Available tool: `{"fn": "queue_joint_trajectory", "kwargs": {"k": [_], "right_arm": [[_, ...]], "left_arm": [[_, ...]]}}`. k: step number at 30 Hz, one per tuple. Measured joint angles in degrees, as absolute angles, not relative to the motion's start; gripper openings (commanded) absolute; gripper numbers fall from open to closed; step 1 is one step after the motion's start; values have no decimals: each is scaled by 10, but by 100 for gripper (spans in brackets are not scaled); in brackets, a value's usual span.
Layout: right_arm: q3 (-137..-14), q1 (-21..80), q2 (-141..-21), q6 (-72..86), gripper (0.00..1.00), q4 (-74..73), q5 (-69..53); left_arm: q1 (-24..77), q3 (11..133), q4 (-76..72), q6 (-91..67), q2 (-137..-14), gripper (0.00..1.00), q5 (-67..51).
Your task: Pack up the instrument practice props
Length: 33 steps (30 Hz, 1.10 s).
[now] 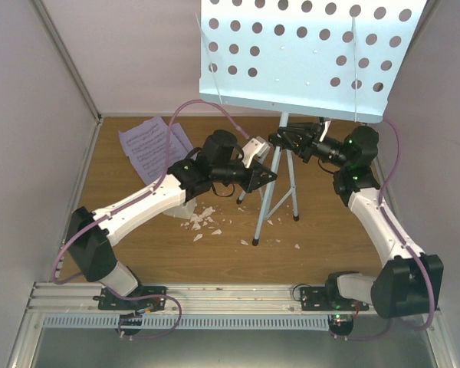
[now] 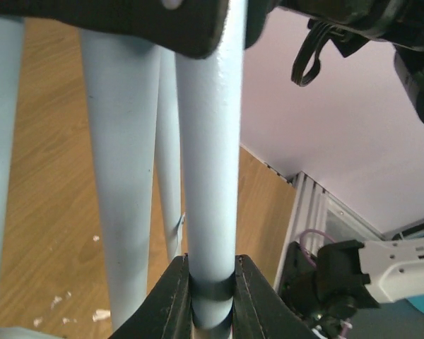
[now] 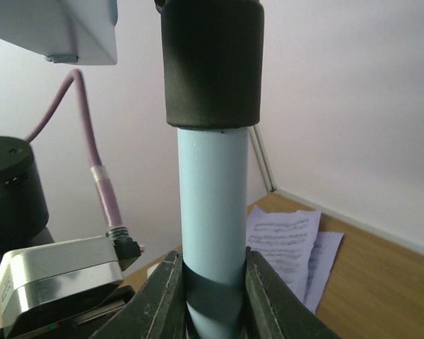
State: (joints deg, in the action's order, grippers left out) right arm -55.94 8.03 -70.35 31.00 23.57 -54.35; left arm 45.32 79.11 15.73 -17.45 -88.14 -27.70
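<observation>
Both claws clamp the music stand (image 1: 307,54): left gripper (image 2: 212,282) on the lower pole, right gripper (image 3: 212,289) under the black collar (image 3: 212,63); collapse it slowly, keep the pole vertical.

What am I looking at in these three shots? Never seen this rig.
Two robot arms are bolted to a wooden table. One picture looks down from above; the other two come from cameras on each wrist. A light-blue music stand stands in the middle. The left gripper is clamped on one of its thin tubes, and the right gripper is clamped on its pole below a black collar. Lilac sheet music and white crumbs lie on the table.
</observation>
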Motion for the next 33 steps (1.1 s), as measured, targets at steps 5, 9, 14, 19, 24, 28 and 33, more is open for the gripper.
{"fn": "queue_joint_trajectory", "kwargs": {"k": [5,9,14,19,24,28,33], "right_arm": [[-503,113,-690,408,1,244,-499],[-441,136,-706,491,1,248,-469],[-394,159,-762,573,1,247,-437],[-355,167,-805,630,1,262,-420],[-318,167,-848,663,0,285,-402],[-296,167,-886,668,0,278,-384],[-285,167,-897,677,0,278,-375]], "left_arm": [[451,716,158,-231,-815,0,-284],[450,648,159,-285,-778,0,-277],[446,595,159,-333,-768,0,-259],[445,560,155,-356,-768,0,-235],[445,545,122,-342,-771,14,-219],[445,545,80,-320,-775,50,-215],[445,537,67,-308,-795,99,-209]]}}
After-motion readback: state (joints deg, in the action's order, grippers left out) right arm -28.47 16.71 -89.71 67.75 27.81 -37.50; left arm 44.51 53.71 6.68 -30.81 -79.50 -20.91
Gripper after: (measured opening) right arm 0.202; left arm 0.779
